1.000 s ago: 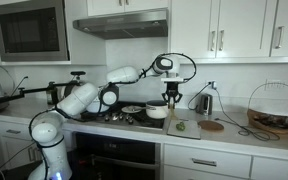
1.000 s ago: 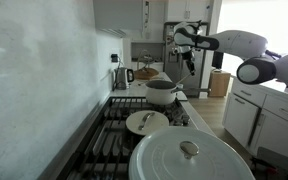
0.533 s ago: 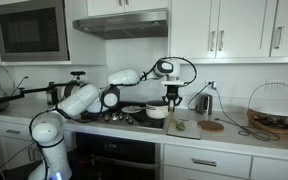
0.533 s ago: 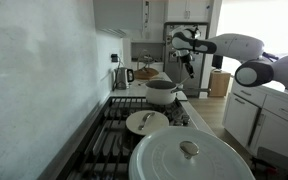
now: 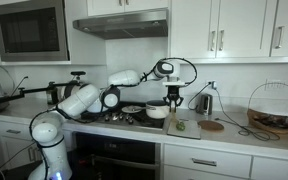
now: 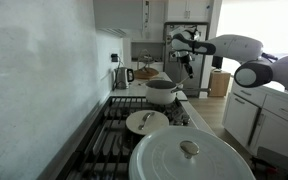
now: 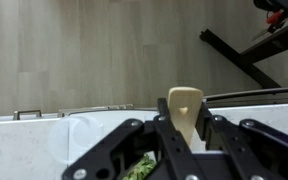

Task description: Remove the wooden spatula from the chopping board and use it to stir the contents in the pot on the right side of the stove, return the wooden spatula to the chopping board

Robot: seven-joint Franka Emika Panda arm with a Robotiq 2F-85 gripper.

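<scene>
gripper clenched on wooden spatula | hanging just above chopping board | pot close by on stove

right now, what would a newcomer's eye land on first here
The white robot arm stretching across the stove, its gripper hanging near the chopping board. In the wrist view the wooden spatula stands gripped between its jaws. In an exterior view, a big white lid fills the foreground.
</scene>
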